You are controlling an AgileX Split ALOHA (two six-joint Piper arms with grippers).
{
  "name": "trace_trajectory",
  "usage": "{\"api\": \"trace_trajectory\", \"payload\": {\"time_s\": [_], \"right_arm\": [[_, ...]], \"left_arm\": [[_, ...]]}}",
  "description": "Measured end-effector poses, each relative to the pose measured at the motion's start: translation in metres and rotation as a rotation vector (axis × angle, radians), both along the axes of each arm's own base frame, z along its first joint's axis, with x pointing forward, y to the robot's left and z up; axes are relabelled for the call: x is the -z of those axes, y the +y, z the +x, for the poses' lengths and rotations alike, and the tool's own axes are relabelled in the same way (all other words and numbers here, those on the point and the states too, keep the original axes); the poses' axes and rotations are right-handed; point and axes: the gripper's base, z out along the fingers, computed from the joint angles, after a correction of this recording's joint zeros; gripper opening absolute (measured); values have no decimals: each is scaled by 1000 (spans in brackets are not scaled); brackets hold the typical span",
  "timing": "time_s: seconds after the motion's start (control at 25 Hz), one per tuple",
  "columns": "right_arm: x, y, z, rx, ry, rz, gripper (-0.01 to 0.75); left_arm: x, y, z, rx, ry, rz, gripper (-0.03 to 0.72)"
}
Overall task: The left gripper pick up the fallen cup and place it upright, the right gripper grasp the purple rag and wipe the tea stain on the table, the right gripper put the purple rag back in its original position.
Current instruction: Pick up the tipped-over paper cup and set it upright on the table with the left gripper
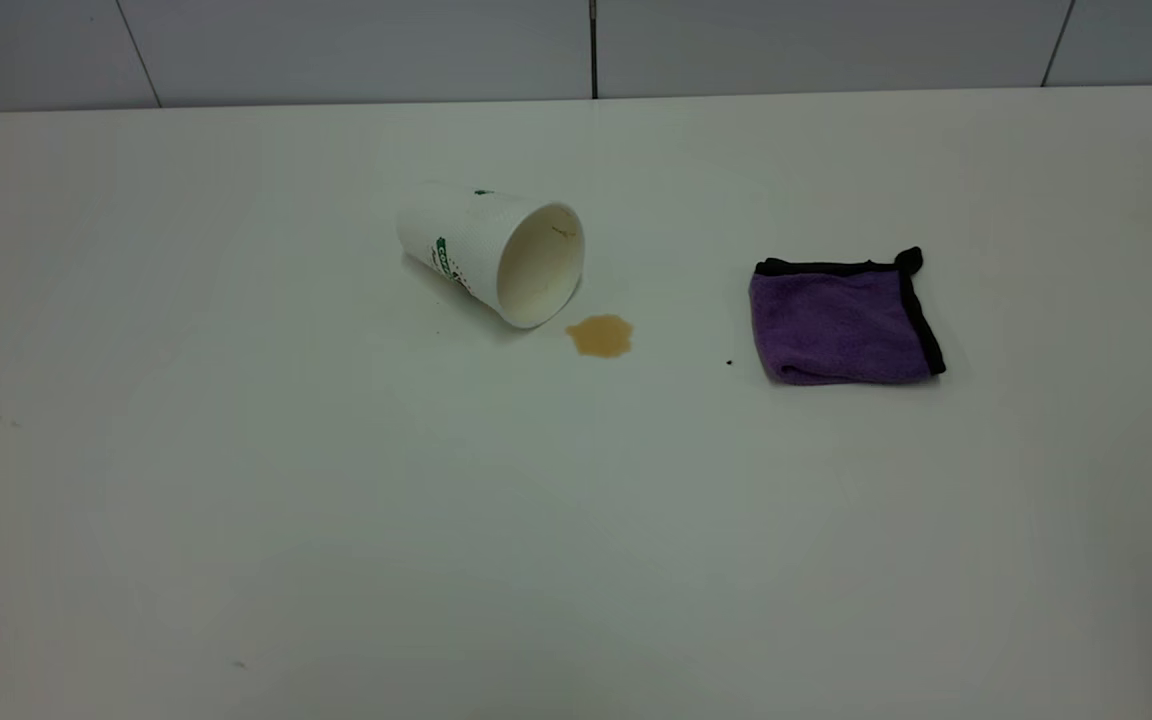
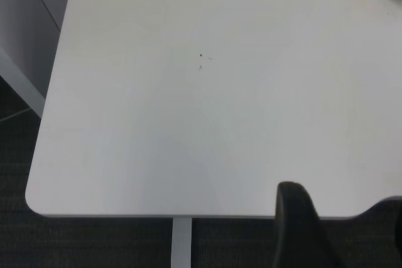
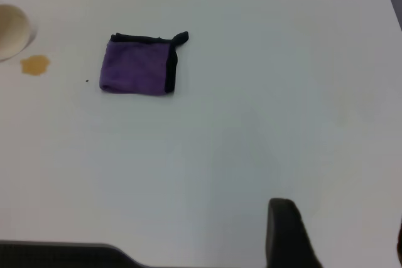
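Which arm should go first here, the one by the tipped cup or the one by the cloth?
Probably the left: the cup lies on its side left of the tea stain, nearer that arm. The purple rag sits on the right.

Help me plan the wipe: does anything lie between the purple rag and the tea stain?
Nothing visible blocks it. Only bare table and a tiny dark speck lie between the purple rag and tea stain.

Your white bench (image 1: 336, 520) carries three things: the cup (image 1: 489, 253) lying on its side, mouth facing the stain (image 1: 600, 335) just beside its rim, and the rag (image 1: 844, 320) folded flat, well apart to the right.
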Motion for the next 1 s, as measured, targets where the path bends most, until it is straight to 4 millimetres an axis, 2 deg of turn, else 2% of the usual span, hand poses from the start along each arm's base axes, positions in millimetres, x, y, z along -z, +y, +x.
{"api": "trace_trajectory", "payload": {"time_s": [1.0], "right_arm": [[0,0,0,0,0,0,450]], "left_arm": [[0,3,0,-16,-1,24,401]]}}
